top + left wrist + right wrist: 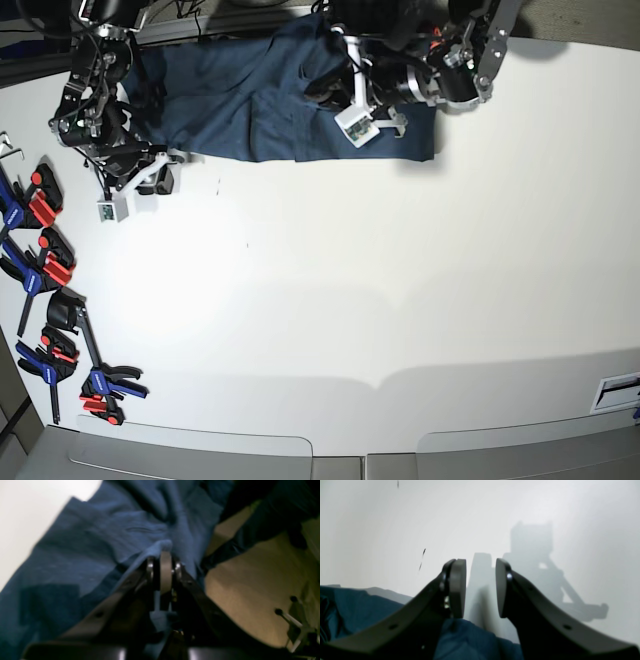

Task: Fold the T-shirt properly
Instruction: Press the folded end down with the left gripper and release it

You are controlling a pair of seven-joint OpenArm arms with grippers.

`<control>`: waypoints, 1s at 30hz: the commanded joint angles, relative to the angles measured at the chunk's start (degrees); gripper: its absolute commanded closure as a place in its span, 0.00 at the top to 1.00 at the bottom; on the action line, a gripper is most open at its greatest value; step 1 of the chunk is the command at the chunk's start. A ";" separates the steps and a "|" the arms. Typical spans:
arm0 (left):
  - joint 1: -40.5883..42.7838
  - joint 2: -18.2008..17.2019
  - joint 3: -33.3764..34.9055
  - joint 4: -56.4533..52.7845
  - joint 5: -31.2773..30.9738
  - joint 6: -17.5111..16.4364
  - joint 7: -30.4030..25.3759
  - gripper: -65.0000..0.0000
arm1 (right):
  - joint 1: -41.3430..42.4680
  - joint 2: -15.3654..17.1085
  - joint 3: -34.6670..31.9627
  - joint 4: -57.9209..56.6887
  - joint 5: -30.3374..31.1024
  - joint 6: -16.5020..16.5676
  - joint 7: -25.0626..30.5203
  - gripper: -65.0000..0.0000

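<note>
The dark teal-blue T-shirt (240, 100) lies crumpled along the far edge of the white table (350, 300). In the left wrist view, my left gripper (163, 563) is shut on a raised fold of the T-shirt (100, 542), and the cloth bunches over the fingertips. The base view puts that left gripper (322, 97) over the shirt's right part. My right gripper (480, 587) is open, with only bare table between its fingers. The T-shirt (357, 610) edge lies just below and to the left of it. In the base view my right gripper (158, 178) is beside the shirt's left end.
Several red, blue and black clamps (45, 260) lie along the table's left edge. The shirt reaches the table's far edge, with tan floor (250, 585) beyond it. A white label (615, 392) sits at the near right corner.
</note>
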 commanded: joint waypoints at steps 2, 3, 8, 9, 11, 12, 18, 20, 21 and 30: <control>-0.79 0.17 -0.02 0.81 -1.20 -0.44 -1.42 0.00 | 0.79 0.92 0.31 1.05 0.63 0.02 1.27 0.28; -0.96 0.17 -0.02 0.81 -1.16 -0.44 -1.40 0.00 | 0.79 0.92 0.31 1.05 0.63 0.02 1.27 0.28; -1.99 0.20 -0.22 0.81 -0.76 -0.44 -1.38 0.00 | 0.79 0.92 0.31 1.05 0.66 0.02 1.25 0.28; -2.10 0.22 -0.52 0.81 -0.79 -0.44 -1.38 0.00 | 0.79 0.92 0.31 1.05 0.63 0.02 1.25 0.28; -2.10 0.22 -1.62 0.85 -0.87 -0.42 -1.40 0.00 | 0.79 0.92 0.31 1.05 0.63 0.04 1.25 0.28; -2.10 0.17 -2.29 0.85 -1.03 -0.42 -1.38 0.00 | 0.79 0.92 0.31 1.05 0.63 0.04 1.27 0.28; -2.05 0.17 -8.72 0.85 -4.28 -0.37 -0.92 0.00 | 0.79 0.92 0.31 1.05 0.66 0.02 1.29 0.28; -2.03 0.15 -10.32 0.85 -6.34 -0.42 -0.24 0.00 | 0.79 0.92 0.31 1.05 0.66 0.02 1.29 0.28; -2.03 0.15 -10.60 0.85 -6.73 -0.44 0.22 0.00 | 0.79 0.92 0.31 1.05 0.63 0.02 1.29 0.28; 1.20 0.17 -10.47 0.85 -11.04 -1.20 1.70 0.00 | 0.79 0.92 0.31 1.05 0.66 0.02 1.31 0.28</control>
